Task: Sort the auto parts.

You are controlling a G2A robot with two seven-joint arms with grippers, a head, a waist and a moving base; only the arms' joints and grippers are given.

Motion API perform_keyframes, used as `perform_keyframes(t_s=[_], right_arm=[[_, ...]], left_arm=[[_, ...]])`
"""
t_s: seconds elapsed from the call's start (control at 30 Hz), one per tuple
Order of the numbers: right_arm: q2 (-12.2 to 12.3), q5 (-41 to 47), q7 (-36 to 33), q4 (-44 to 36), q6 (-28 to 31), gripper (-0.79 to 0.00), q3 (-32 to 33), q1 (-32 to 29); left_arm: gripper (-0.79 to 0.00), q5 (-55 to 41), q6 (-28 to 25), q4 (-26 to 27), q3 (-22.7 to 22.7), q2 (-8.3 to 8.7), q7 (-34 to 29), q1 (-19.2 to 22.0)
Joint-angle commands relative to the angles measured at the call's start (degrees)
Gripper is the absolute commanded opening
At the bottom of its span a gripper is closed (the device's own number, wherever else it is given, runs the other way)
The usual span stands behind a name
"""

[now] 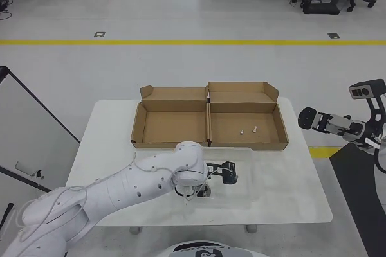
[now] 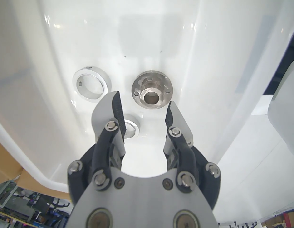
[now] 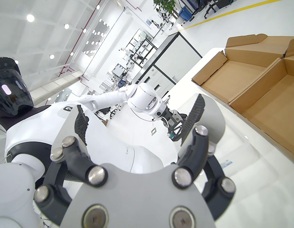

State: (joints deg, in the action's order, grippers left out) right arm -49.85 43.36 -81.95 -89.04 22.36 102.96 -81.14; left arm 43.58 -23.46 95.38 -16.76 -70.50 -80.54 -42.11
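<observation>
A white plastic tray point(image 2: 208, 48) near the counter's point(image 1: 109, 141) front edge holds a dull steel flanged hub point(image 2: 151, 92), a silver collar ring point(image 2: 91, 85) and a smaller silver ring point(image 2: 132, 128) (half behind a finger). The left gripper point(image 2: 142, 102) hangs above, fingers apart, with the hub just past their tips. A brown cardboard box point(image 1: 228, 122) at the far edge holds two white pieces point(image 1: 253, 128). The right gripper point(image 1: 307, 119), fingers spread, is beyond the right edge.

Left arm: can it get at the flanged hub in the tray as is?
Probably yes. The left gripper hangs open with the flanged hub just beyond its fingertips, lying bare in the white tray. The ring collar sits apart from it, so nothing looks to block the jaws.
</observation>
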Motion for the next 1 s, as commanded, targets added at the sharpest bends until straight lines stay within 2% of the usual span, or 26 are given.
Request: perform_keyframes(t_s=[0.0, 0.17, 0.23, 0.4, 0.53, 0.97], right_arm=[[0.0, 0.0, 0.0, 0.0, 0.0, 0.000, 0.0, 0.0], [0.0, 0.0, 0.0, 0.0, 0.0, 0.000, 0.0, 0.0], [0.0, 0.0, 0.0, 0.0, 0.0, 0.000, 0.0, 0.0], [0.0, 0.0, 0.0, 0.0, 0.0, 0.000, 0.0, 0.0], [0.0, 0.0, 0.0, 0.0, 0.0, 0.000, 0.0, 0.0], [0.0, 0.0, 0.0, 0.0, 0.0, 0.000, 0.0, 0.0]], left_arm=[[-0.345, 0.5, 0.1, 0.2, -0.1, 0.09, 0.1, -0.3], [-0.394, 1.4, -0.1, 0.1, 0.0, 0.10, 0.6, -1.0], [-0.363, 1.8, -0.2, 0.0, 0.1, 0.04, 0.8, -1.1], [-0.351, 2.1, -0.1, 0.3, -0.1, -0.09, 0.9, -1.3], [-0.406, 2.6, -0.2, 0.0, -0.4, -0.13, 0.9, -1.3], [-0.422, 0.9, -0.7, -1.6, 1.2, -0.80, 0.4, -0.4]])
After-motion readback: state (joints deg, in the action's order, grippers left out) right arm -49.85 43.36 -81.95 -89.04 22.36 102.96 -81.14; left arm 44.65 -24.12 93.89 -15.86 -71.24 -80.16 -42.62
